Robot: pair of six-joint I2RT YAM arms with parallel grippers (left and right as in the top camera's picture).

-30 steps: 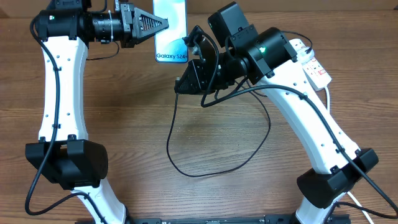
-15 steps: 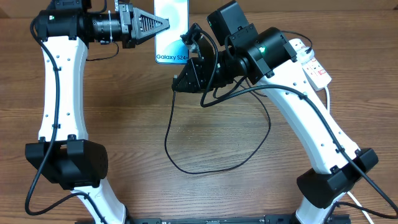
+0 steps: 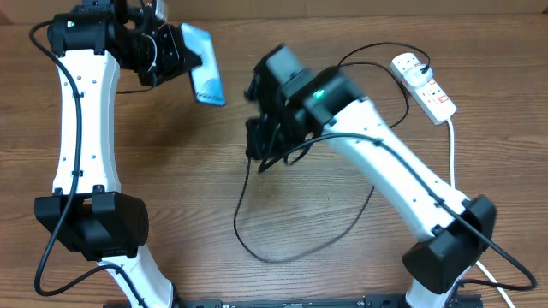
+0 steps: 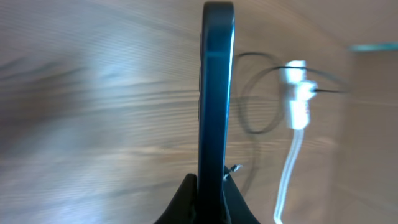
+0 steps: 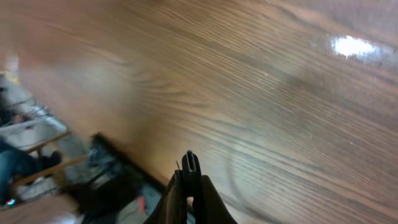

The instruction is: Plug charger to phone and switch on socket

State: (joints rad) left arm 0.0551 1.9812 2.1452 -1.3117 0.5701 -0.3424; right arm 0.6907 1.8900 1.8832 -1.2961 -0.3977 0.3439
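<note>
brown wood-grain bench point(image 3: 171, 171), glare patch point(image 5: 351, 45) on it, blurred clutter point(image 5: 37, 155) past its edge. left tool point(image 4: 210, 190) clamps the phone point(image 3: 202, 73) up at the far left, tilted, screen bright blue, dark and slim seen edge-on. right tool point(image 5: 189, 183) is closed, pinching the charger point(image 5: 190, 160) tip mid-bench; black cable loops across the wood. white socket point(image 3: 424, 81) lies far right.

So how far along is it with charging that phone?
Partway. The left jaws hold the phone off the table, and the right jaws pinch the charger near its tip. The two are apart, so plugging in is not yet done. After that comes the switch on the socket; I cannot tell whether it is on.
</note>
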